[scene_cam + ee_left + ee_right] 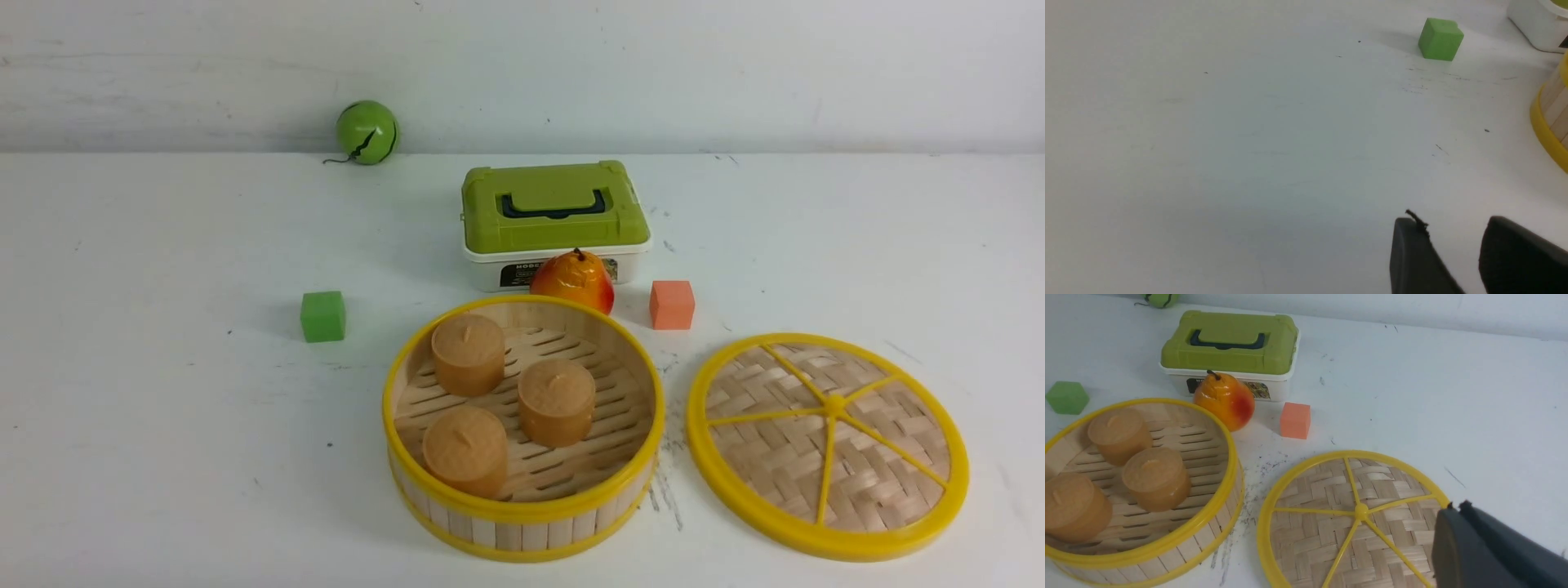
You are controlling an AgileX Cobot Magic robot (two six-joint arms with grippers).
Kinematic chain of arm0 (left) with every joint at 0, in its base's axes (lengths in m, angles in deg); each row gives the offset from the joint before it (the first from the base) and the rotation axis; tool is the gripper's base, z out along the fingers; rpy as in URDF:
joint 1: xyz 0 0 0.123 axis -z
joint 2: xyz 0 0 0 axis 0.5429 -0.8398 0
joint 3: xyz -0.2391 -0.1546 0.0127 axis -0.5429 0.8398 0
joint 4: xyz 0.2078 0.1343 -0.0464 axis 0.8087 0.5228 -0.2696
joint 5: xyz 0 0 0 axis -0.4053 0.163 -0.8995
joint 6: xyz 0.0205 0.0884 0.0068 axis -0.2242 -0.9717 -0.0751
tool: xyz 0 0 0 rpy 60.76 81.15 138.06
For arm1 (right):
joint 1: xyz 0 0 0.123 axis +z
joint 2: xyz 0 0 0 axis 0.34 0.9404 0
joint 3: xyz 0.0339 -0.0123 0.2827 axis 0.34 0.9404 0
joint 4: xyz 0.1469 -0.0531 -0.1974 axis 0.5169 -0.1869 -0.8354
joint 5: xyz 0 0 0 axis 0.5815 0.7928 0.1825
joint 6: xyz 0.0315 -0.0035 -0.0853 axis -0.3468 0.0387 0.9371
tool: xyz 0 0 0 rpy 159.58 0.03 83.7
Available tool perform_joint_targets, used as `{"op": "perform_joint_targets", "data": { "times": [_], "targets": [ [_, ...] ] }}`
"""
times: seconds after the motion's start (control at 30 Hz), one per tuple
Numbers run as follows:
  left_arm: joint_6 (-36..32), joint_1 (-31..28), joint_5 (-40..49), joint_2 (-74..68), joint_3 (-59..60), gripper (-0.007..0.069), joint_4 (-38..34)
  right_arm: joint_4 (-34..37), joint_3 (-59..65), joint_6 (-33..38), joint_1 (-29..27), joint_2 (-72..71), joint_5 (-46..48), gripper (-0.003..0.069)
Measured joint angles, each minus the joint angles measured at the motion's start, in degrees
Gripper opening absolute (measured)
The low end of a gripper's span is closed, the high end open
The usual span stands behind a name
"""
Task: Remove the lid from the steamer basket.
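Observation:
The lid (827, 445), a woven bamboo disc with a yellow rim and spokes, lies flat on the table to the right of the steamer basket (522, 510). The basket stands open and holds three tan cylinders (558, 402). Both show in the right wrist view, the lid (1327, 522) beside the basket (1224, 486). My right gripper (1455, 506) is shut and empty, held up short of the lid. My left gripper (1453, 228) is open and empty above bare table, left of the basket (1551, 122). Neither gripper shows in the front view.
A green-lidded white box (555, 224) stands behind the basket, with a pear-like fruit (573, 282) and an orange cube (672, 305) in front of it. A green cube (322, 316) sits left of the basket. A green ball (366, 131) lies by the back wall.

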Motion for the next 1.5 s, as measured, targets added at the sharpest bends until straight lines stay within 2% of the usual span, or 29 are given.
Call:
{"op": "perform_joint_targets", "data": {
  "times": [0.1, 0.27, 0.43, 0.63, 1.0, 1.5],
  "targets": [
    [0.0, 0.0, 0.0, 0.0, 0.0, 0.0239, 0.0, -1.9, 4.4, -1.1, -0.1, -5.6, -2.7, -0.0022],
    [0.0, 0.0, 0.0, 0.0, 0.0, 0.0239, 0.0, -9.7, 16.9, -4.3, -2.2, -18.9, -9.7, -0.0022],
    [0.0, 0.0, 0.0, 0.0, 0.0, 0.0239, 0.0, -7.4, 28.6, -7.8, -7.6, -28.7, -12.2, -0.0022],
    [0.0, 0.0, 0.0, 0.0, 0.0, 0.0239, 0.0, -3.7, 39.8, -7.9, -9.7, -36.3, -14.5, -0.0022],
    [0.0, 0.0, 0.0, 0.0, 0.0, 0.0239, 0.0, -4.2, 39.9, -7.9, -9.8, -36.8, -7.4, -0.0022],
    [0.0, 0.0, 0.0, 0.0, 0.0, 0.0239, 0.0, -4.3, 39.9, -7.9, -9.8, -36.8, -7.2, -0.0020]
  ]
}}
